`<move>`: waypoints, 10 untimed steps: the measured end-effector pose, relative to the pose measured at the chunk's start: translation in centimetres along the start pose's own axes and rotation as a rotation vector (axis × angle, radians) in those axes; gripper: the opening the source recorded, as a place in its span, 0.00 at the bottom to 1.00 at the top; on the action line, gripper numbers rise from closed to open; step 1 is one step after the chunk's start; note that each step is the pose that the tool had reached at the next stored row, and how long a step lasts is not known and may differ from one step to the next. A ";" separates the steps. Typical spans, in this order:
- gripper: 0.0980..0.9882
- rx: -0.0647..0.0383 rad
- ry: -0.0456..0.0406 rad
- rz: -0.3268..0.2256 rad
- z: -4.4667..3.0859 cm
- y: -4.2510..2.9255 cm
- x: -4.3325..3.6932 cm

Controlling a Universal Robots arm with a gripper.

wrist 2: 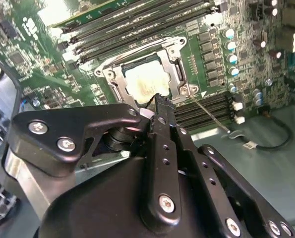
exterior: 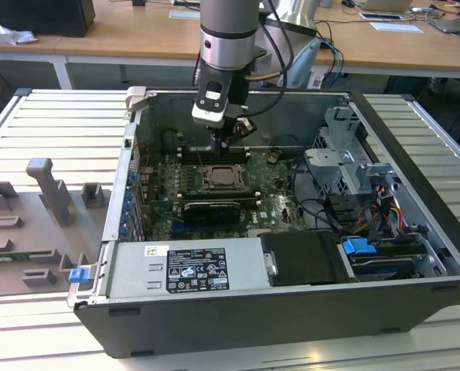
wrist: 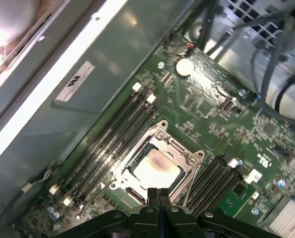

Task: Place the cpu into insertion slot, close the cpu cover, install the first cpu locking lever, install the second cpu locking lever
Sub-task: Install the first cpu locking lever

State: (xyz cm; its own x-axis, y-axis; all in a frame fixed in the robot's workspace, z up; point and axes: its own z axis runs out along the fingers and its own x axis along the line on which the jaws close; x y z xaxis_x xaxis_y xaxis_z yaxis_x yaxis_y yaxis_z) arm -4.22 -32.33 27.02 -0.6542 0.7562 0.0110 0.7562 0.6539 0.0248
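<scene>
The cpu [wrist 2: 146,82] [wrist: 156,167], a pale square chip, lies in the insertion slot [exterior: 222,178] on the green board. The silver cpu cover [wrist 2: 174,54] [wrist: 159,140] lies flat around it, with the chip showing through its window. A thin wire locking lever [wrist 2: 209,115] sticks out at a slant from one socket corner. My gripper [exterior: 228,139] [wrist 2: 162,101] [wrist: 158,194] hangs just above the socket's edge, on the side towards the memory slots. Its black fingers are shut together, with nothing visible between them.
Long memory slots [wrist: 120,131] flank the socket on both sides. A black graphics card [exterior: 212,210] lies in front of it, then the power supply [exterior: 187,270]. The drive cage and cables [exterior: 353,178] stand at the exterior view's right. Case walls [exterior: 125,185] enclose everything.
</scene>
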 end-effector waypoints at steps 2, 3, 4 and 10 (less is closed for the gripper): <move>0.01 0.000 0.0008 -0.032 0.00 0.00 0.00; 0.01 0.001 0.0013 -0.052 0.00 0.00 0.00; 0.01 0.001 0.0015 -0.061 0.00 0.00 0.00; 0.01 0.001 0.0028 -0.114 0.01 0.00 0.00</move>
State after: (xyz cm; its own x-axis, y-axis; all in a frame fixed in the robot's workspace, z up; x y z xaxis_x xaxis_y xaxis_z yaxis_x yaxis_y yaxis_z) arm -4.22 -32.33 27.01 -0.7357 0.6772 0.0110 0.6772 0.7353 0.0248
